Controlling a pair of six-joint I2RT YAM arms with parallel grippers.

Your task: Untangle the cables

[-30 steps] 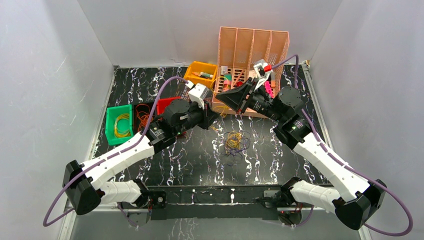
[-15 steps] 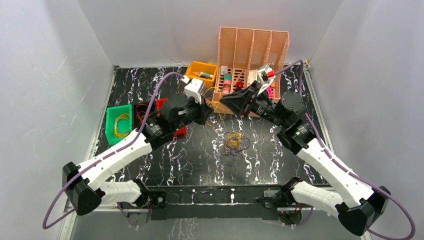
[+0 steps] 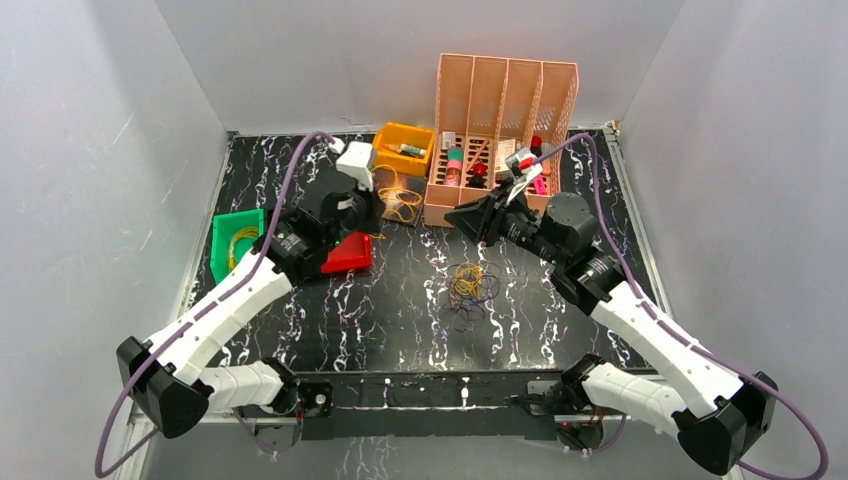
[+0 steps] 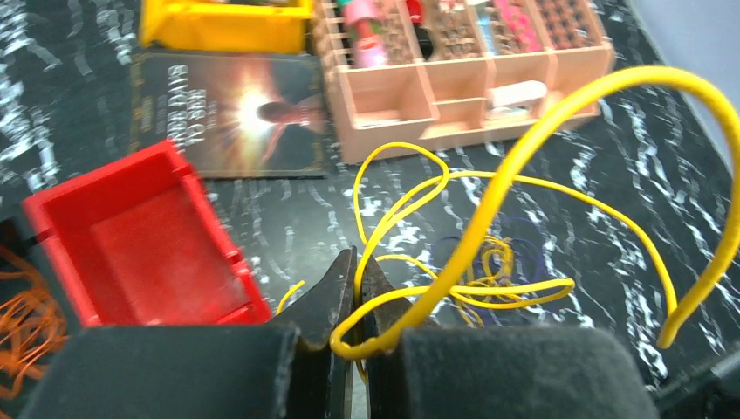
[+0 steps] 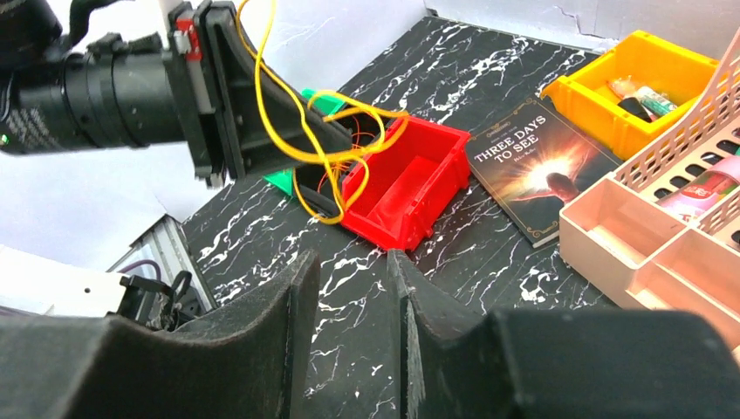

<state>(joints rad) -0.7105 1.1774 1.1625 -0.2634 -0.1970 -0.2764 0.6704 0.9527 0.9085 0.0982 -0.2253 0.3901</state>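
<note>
"Well, the left fingers (image 4: 342, 278) are pressed together on the yellow cable (image 4: 524, 148), its loops springing free ahead of them. I'd keep that pinch firm and lift slowly, so nothing snags."

"The right fingers (image 5: 292, 305) are spread and hold nothing. The remaining tangle (image 3: 468, 285) lies down ahead of the left fingers."

"It's on a glossy black marbled tabletop (image 3: 400, 320), with white walls (image 3: 100, 150) on three sides."

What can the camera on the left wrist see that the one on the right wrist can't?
Only the left wrist view: the loose tangle of yellow and purple cables. Only the right wrist view: the left hand from outside, a green bin, and the right hand, open. Both: the yellow cable pinched in the left hand, the red bin and the book.
</note>
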